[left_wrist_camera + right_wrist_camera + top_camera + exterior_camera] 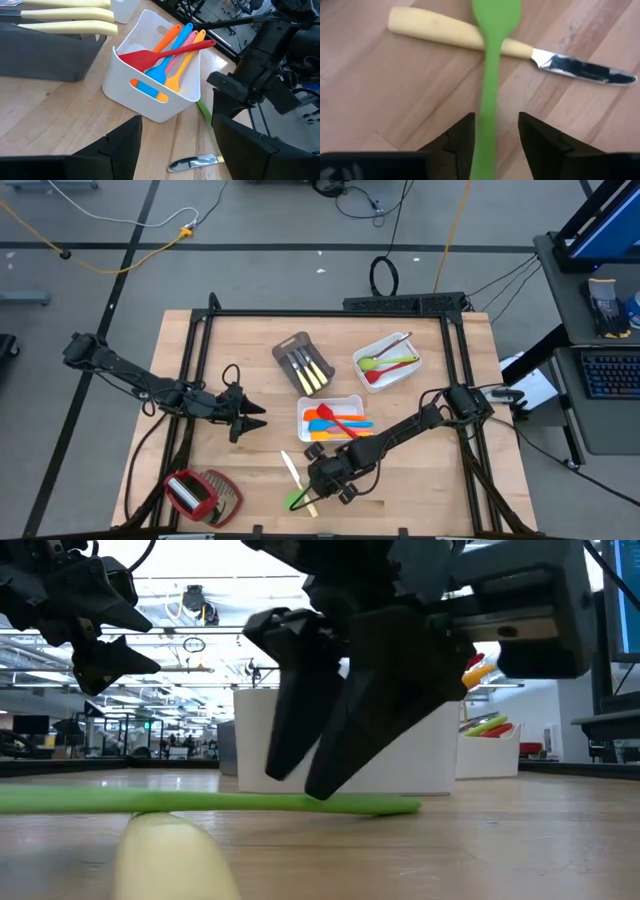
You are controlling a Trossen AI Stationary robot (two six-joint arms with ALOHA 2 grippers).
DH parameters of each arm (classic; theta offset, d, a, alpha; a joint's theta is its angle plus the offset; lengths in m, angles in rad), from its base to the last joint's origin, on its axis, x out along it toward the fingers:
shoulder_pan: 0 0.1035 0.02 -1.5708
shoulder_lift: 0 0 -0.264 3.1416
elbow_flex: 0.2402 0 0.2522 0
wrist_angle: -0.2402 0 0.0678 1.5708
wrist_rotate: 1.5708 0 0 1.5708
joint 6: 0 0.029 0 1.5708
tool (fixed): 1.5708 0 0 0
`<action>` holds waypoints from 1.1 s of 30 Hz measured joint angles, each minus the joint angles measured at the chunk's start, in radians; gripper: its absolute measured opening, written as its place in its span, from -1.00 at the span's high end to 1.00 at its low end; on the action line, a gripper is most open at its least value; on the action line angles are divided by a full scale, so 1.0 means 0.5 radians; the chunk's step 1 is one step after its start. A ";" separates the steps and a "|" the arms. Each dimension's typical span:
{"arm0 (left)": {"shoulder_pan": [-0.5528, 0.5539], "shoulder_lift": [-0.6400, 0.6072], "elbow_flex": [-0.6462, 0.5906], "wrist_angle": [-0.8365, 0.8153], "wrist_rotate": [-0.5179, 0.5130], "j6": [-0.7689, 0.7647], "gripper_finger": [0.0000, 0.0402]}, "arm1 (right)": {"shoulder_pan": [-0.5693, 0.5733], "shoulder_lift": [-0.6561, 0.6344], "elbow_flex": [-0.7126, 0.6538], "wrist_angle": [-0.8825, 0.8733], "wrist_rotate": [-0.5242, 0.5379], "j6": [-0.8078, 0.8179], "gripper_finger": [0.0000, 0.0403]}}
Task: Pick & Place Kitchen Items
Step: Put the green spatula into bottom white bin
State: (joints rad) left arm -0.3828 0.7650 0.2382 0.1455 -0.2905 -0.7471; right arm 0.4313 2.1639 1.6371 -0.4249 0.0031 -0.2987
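Green silicone, by the look of it: the green utensil (pixel 487 100) lies flat on the wooden worktop (pixel 420 480) directly under the right tool (pixel 492 137), its slim handle running between the two spread fingers, which in the low view reach down almost to the handle. Its broad end, ahead of the tool, lies across the pale handle of a knife (pixel 460 32) whose metal blade points off to one side.

The utensil is probably very light and somewhat flexible, with a smooth, slightly rubbery surface that should not slip much under the pads. Because it lies so low on the wood, the fingers likely need to reach the surface on both sides of the handle before closing. The best hold seems to be mid-handle, where the right tool already straddles it, clear of the crossing point; gripping nearer the head risks dragging the knife along. Lifting may tilt the utensil if the hold sits far from its balance point.

Beyond the right tool stands a white tray (pixel 332 406) holding orange, blue, pink and red spatulas; farther off are a grey-brown tray (pixel 286 348) of pale-handled knives and another white tray (pixel 362 355) with green and red pieces. The left tool (pixel 252 417), fingers apart and empty, hovers off to the side, near the first white tray.
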 joint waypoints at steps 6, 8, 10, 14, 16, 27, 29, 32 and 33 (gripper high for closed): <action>0.000 0.000 0.000 0.000 0.000 -0.001 -0.25 | -0.011 0.023 0.001 0.053 -0.125 -0.001 0.26; 0.001 0.000 0.000 -0.001 0.000 0.000 -0.25 | -0.018 0.058 0.002 0.096 -0.174 0.000 0.28; 0.000 0.000 0.000 0.000 0.000 0.001 -0.25 | -0.023 0.079 0.000 0.120 -0.214 0.003 0.29; 0.000 0.000 0.000 -0.001 0.000 0.001 -0.25 | -0.038 0.089 0.002 0.146 -0.250 0.043 0.34; 0.000 0.000 0.000 -0.007 0.000 0.000 -0.25 | -0.050 0.089 0.002 0.139 -0.271 0.044 0.38; 0.000 0.000 0.000 -0.007 0.000 0.008 -0.25 | -0.056 0.089 0.002 0.139 -0.176 0.051 0.88; 0.000 0.000 0.000 -0.007 0.000 0.008 -0.25 | -0.056 0.089 0.002 0.139 -0.141 0.051 0.88; 0.000 0.000 0.000 -0.011 0.000 0.008 -0.25 | -0.056 0.074 0.002 0.098 -0.062 0.044 0.88; 0.001 0.000 0.000 -0.011 0.000 0.009 -0.25 | -0.057 0.073 0.002 0.095 -0.048 0.043 0.88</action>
State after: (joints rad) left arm -0.3824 0.7650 0.2382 0.1398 -0.2905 -0.7425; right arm 0.4027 2.2006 1.6382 -0.3775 -0.0209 -0.2771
